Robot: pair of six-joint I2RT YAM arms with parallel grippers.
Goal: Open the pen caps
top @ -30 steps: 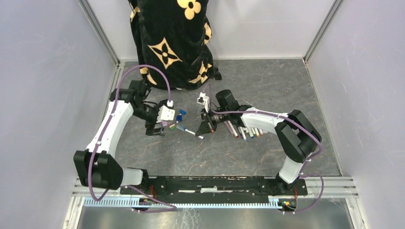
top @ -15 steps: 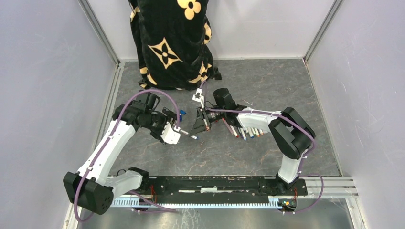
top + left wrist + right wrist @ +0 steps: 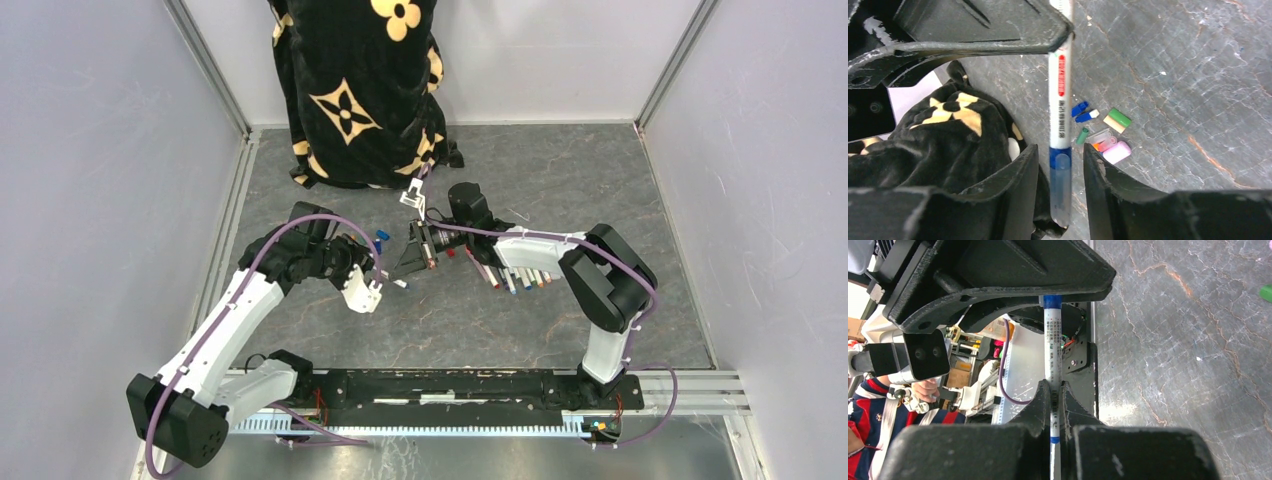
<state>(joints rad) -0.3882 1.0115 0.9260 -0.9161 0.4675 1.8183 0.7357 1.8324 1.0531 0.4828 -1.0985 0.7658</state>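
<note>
While the right gripper clamps the white pen tight by its barrel, the left gripper sits partly open around that pen's blue cap, gaps both sides. Loose caps lie scattered near the pen

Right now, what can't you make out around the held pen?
Right wrist: cap end of pen hidden behind left end effector; opposite end cut off by bottom edge.
Left wrist: pen's far end cut off by top edge.
Top external: loose caps too small to count; row of pens partly under right arm.
</note>
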